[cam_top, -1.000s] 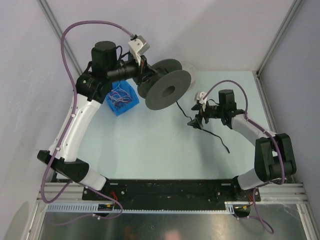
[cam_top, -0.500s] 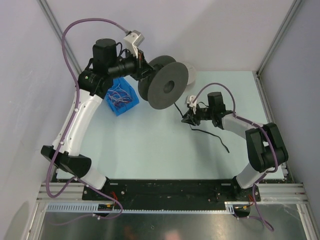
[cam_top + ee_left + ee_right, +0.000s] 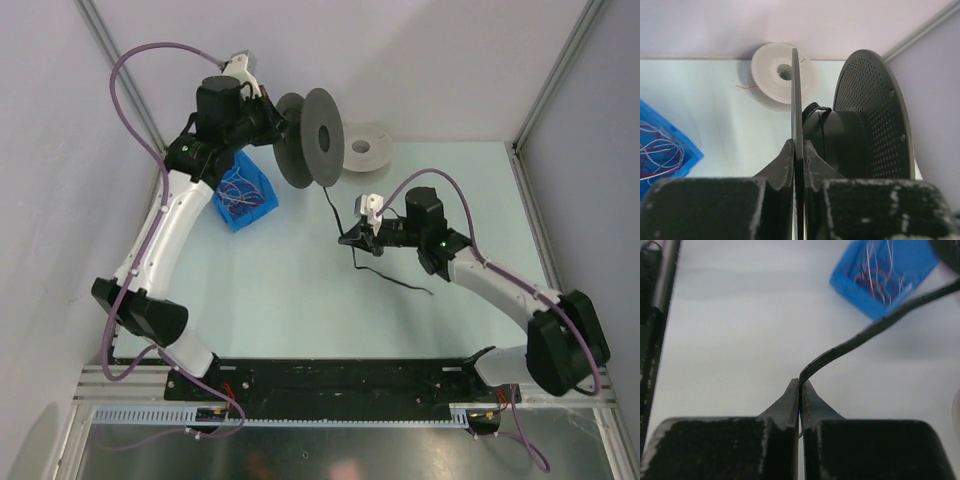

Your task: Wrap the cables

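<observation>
We see left jaws clamped on black spool (image 3: 867, 120) flange, right jaws pinching cable (image 3: 875, 326) rising from them.

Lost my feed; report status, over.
Left gripper shut on black spool flange. Right gripper shut on cable, which runs to that spool. Bin, white spool off its path.

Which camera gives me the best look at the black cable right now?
Top external: it shows the cable running from the black spool to the right gripper, with its tail on the table. Right wrist shows only the pinched stretch; left wrist barely shows it at the hub.
</observation>
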Controlling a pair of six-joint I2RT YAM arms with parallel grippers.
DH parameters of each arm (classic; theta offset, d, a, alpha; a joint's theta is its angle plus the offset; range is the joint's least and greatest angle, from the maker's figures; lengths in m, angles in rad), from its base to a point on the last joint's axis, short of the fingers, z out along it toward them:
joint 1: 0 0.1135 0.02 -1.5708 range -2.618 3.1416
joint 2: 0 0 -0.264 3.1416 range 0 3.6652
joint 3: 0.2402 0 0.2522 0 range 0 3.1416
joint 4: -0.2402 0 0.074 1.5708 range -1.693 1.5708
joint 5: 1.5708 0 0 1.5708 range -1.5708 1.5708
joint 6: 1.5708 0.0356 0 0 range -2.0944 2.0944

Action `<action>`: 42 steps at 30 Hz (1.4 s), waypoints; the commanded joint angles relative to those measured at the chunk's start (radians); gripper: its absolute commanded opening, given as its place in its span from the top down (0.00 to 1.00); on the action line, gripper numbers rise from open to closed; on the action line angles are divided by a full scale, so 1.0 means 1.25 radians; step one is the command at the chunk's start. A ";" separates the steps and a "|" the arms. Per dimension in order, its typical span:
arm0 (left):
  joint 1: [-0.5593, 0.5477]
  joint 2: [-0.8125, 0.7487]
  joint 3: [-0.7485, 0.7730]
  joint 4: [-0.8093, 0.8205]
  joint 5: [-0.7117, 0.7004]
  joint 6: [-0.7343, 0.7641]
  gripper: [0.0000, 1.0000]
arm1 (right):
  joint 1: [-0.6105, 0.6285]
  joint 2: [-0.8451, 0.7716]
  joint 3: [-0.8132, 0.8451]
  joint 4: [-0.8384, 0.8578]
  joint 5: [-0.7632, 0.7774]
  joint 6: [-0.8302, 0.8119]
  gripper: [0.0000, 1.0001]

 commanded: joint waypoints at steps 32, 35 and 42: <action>-0.118 -0.032 -0.261 0.071 -0.038 0.046 1.00 | 0.105 -0.104 0.103 0.469 0.405 -0.270 0.96; -0.119 -0.034 -0.276 0.069 -0.031 0.048 1.00 | 0.109 -0.091 0.104 0.516 0.386 -0.277 0.94; -0.129 -0.031 -0.298 0.069 -0.023 0.046 1.00 | 0.159 -0.081 0.104 0.533 0.344 -0.313 0.94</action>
